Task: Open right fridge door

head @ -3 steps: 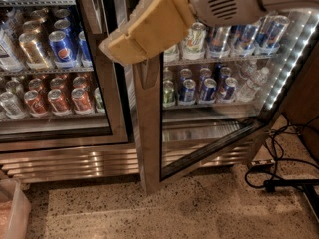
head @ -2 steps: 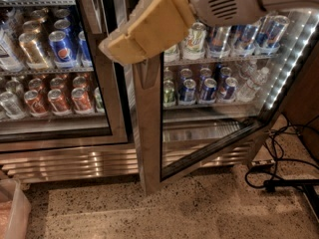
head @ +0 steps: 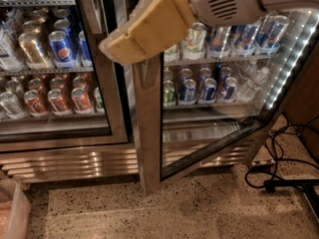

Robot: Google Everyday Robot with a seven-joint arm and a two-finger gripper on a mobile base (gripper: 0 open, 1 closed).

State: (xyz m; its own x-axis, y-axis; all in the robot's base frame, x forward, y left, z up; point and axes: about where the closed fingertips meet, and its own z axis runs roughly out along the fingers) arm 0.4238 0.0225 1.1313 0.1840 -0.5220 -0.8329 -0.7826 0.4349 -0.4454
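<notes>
- Camera view is looking down on the fridge front, and the white arm housing [head: 234, 4] is coming in from the upper right with its vent slots facing us.
- Off that housing the gripper [head: 124, 46] is slanting down and to the left. It is tan, with its tip hanging at upper centre, right in front of the top stretch of the door's steel upright.
- Is it clamping that upright or only lying against it? Cannot tell from this angle, because the tan body is covering the contact spot.
- The right fridge door [head: 148, 128] is standing swung out toward us. Its near steel upright is planted mid-picture above the speckled floor [head: 149, 213], and its bottom rail is running diagonally up to the cabinet on the right.
- Through its glass, rows of drink cans [head: 207, 88] are showing on the right compartment's shelves.
- Just left of the upright, the left door [head: 107, 108] is sitting shut, with blue Pepsi cans [head: 62, 46] above and red cans [head: 57, 99] below showing behind its glass.
- A strip of white lights [head: 289, 68] is glowing along the right inner wall of the open compartment.
- Black cables [head: 279, 176] are lying on the floor at right, and a pale bin [head: 12, 213] is peeking in at the bottom-left corner.
</notes>
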